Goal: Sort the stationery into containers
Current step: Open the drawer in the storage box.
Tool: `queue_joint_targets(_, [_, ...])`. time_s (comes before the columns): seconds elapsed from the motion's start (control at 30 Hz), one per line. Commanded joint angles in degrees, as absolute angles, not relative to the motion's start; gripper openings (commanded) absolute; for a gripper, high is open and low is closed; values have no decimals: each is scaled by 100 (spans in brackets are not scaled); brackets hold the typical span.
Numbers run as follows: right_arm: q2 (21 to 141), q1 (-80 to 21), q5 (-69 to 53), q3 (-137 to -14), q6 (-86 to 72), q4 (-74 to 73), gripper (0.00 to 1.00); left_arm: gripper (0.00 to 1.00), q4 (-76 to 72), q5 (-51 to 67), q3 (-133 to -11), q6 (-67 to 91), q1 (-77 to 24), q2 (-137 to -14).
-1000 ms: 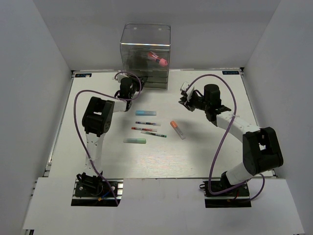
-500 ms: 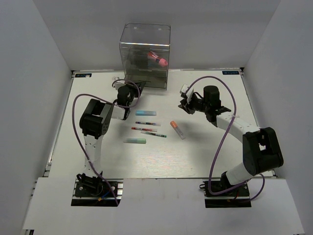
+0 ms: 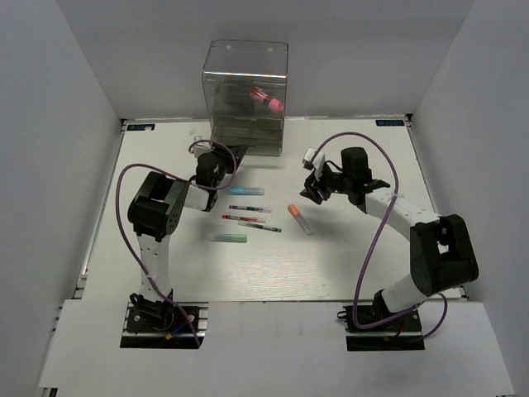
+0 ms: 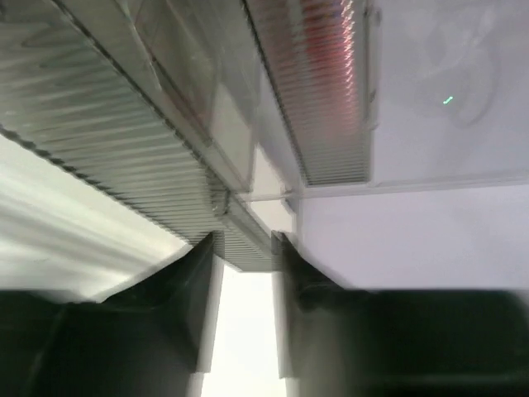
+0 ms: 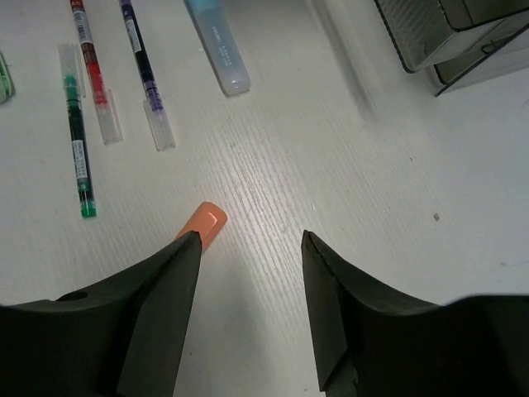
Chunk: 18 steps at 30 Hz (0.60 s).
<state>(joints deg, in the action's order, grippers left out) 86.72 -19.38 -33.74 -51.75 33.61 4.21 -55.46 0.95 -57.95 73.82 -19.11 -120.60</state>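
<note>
The container (image 3: 245,95) is a tall clear box of dark-tinted drawers at the back; a pink tube (image 3: 267,100) lies in an upper level. My left gripper (image 3: 220,157) is just in front of its base, open, with a ribbed drawer lip (image 4: 248,248) at the fingertips (image 4: 204,273). My right gripper (image 3: 313,189) hovers open over the table; the short orange marker (image 5: 205,223) pokes out beside its left finger. Three thin pens (image 3: 250,217), a pale blue bar (image 3: 246,190) and a pale green bar (image 3: 227,237) lie mid-table.
White walls close in the table on three sides. In the right wrist view a dark drawer corner (image 5: 446,33) shows at the top right. Purple cables loop above both arms.
My left gripper has opened and drawn back a little from the container. My right gripper has opened wider and moved down and nearer, towards the orange marker.
</note>
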Motion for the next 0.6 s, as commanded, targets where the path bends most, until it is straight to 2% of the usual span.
queue_joint_targets(0.0, [8815,-1960,-3542,-5589,3392,10,58,56,-5353,220,-5670,7075,-1960,-11629])
queue_joint_targets(0.2, [9289,-2065,-3437,-6029,3367,-791,66,75,-5353,167,-5274,7075,-1907,-11146])
queue_joint_targets(0.37, [9501,-2346,-3191,-6082,3243,-1054,68,77,-5247,281,-4782,6812,-1854,-10653])
queue_joint_targets(0.5, [9729,-2610,-2796,-6117,3103,-1318,70,82,-4353,334,-4562,6338,-1854,-10030])
queue_joint_targets(0.53, [9764,-2663,-2630,-6117,2989,-1353,70,93,-4037,334,-4501,6285,-1854,-9889])
queue_joint_targets(0.57, [9808,-2698,-2541,-6082,2901,-1327,70,96,-3669,334,-4500,6188,-1854,-9644])
